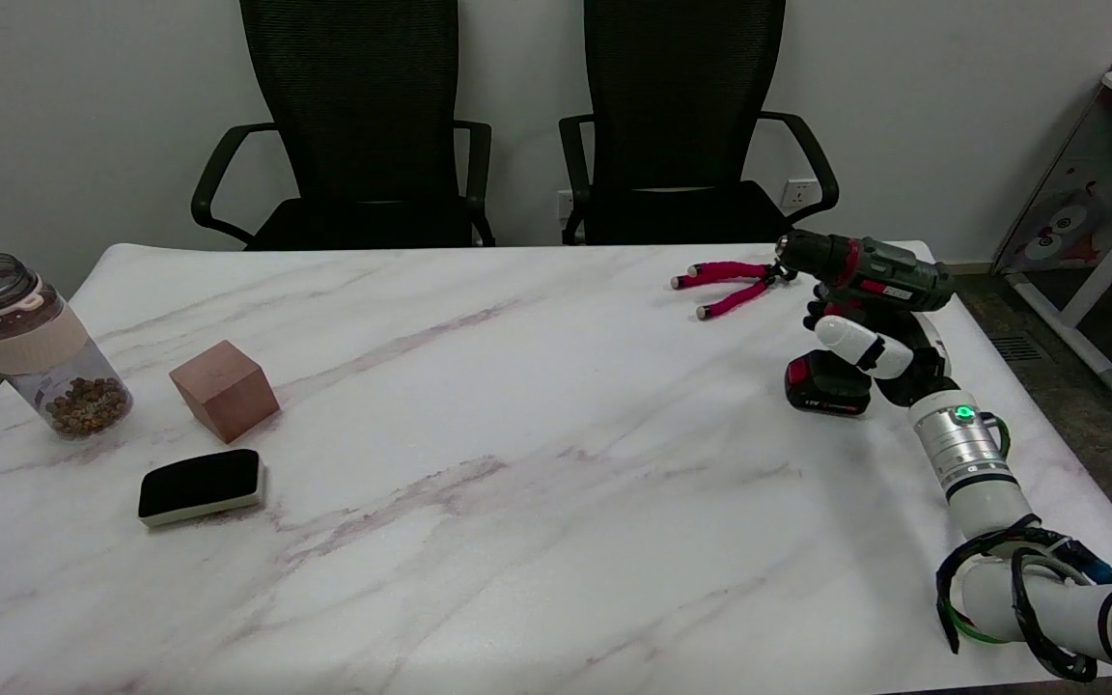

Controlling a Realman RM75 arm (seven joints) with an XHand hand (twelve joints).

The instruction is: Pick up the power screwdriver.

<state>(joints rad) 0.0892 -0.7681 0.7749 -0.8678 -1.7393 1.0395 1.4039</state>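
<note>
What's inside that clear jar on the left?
The jar holds small brown pieces at the bottom. A pale band around its middle hides whatever lies behind it.

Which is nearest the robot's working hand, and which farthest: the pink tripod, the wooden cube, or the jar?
From the right hand, in the head view:
1. Pink tripod, just beyond it at the far edge.
2. Wooden cube, across the table.
3. Jar, at the opposite edge.
</note>
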